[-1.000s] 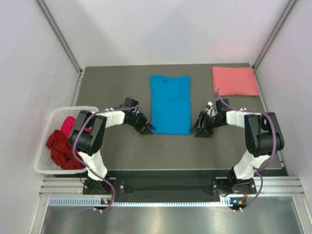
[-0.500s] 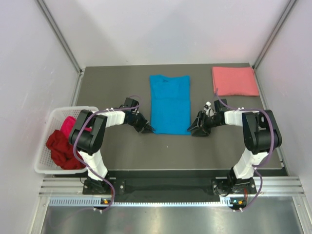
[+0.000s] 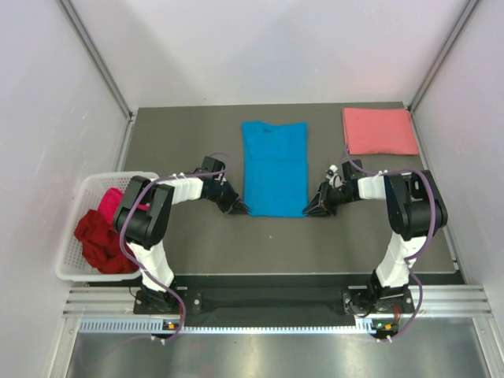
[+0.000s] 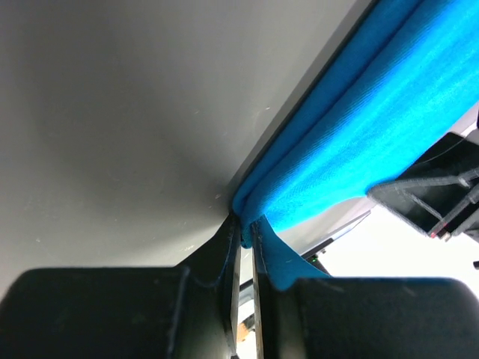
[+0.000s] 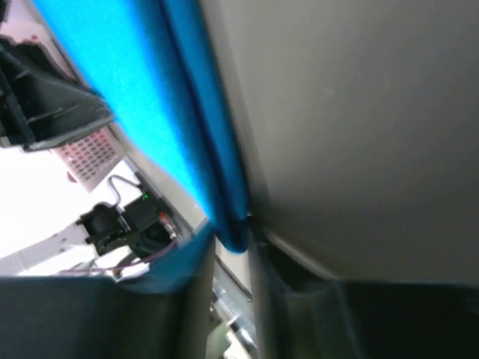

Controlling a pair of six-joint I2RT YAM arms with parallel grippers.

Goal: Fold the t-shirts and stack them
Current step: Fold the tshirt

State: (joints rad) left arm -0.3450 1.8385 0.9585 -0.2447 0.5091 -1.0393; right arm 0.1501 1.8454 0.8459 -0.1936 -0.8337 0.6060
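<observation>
Blue cloth sits between both sets of fingers. The left end effector (image 4: 245,238) is nipped narrow on the near-left hem corner of the blue t-shirt (image 3: 274,169), which lies flat mid-bench (image 3: 197,240). The right end effector (image 5: 233,250) straddles the near-right corner, but blur hides whether it grips. The hem grip looks to be starting, and next both corners probably need dragging flat toward the near edge of the bench. Beyond, the salmon t-shirt (image 3: 379,131) lies folded.

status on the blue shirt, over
Left gripper shut on blue t-shirt, near left corner. Right gripper around near right corner, grip unclear. Nothing lying on the shirt.
</observation>
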